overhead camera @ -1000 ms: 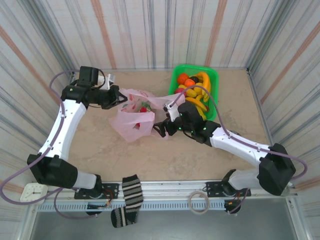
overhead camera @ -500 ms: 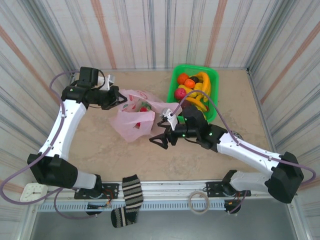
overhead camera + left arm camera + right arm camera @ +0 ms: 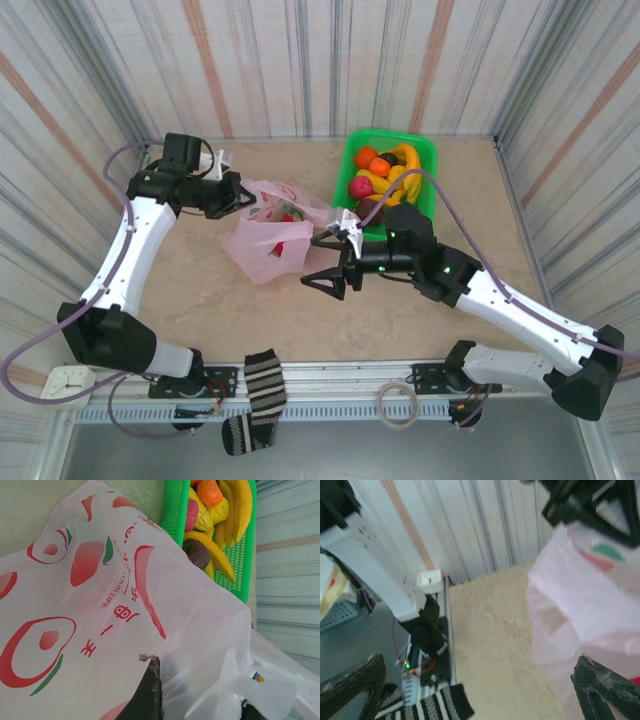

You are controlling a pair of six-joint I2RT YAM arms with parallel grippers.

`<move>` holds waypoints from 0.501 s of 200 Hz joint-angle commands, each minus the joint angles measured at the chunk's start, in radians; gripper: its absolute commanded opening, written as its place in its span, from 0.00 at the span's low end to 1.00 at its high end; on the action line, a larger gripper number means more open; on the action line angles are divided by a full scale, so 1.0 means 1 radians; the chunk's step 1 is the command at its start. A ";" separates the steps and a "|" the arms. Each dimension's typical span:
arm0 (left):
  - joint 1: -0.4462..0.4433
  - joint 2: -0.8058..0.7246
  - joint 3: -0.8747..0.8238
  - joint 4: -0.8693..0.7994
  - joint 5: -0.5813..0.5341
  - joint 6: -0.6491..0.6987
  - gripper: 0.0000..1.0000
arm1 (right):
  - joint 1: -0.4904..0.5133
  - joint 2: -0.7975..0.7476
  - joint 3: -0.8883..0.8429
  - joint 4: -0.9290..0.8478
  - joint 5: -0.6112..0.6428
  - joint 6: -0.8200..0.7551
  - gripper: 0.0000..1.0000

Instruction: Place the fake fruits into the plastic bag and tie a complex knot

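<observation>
- Two arms reach over a beige table (image 3: 200, 290). The left claw (image 3: 232, 195) is a little left of centre and the right claw (image 3: 312, 262) is near the middle.
- The left claw is clenched on the upper left edge of the pink plastic bag (image 3: 262, 240). In the left wrist view, thin plastic is bunched against a dark finger (image 3: 150, 690).
- The right claw is released, with its jaws spread wide just beside the bag's right side. In the right wrist view, its two dark fingertips (image 3: 350, 685) stand far apart and the bare table shows between them.
- The bag sits slumped on the table between the two claws, left of the green basket (image 3: 428, 160). Its red printed marks face the left wrist camera.
- Something red (image 3: 287, 217) shows inside the bag near its top.
- Most of the fake fruits (image 3: 378, 172) lie in the basket at the far edge: red, orange and dark round ones, plus yellow bananas.
- A striped sock (image 3: 262, 385) hangs over the near rail. A roll of tape (image 3: 402, 405) lies to its right, and a small clock (image 3: 68, 383) sits at the left corner.
</observation>
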 commanded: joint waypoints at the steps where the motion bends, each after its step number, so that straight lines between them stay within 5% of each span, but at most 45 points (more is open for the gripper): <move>1: -0.001 0.008 0.010 -0.005 -0.037 0.014 0.00 | -0.010 -0.040 0.077 -0.017 0.037 0.050 0.98; 41: 0.010 0.003 0.011 -0.018 -0.058 0.026 0.00 | -0.256 -0.048 0.163 -0.125 0.145 0.225 1.00; 75: 0.031 -0.014 0.010 -0.031 -0.066 0.035 0.00 | -0.522 0.004 0.137 -0.227 0.121 0.381 0.99; 100: 0.034 -0.023 0.015 -0.035 -0.062 0.039 0.00 | -0.596 0.105 0.113 -0.343 0.165 0.386 1.00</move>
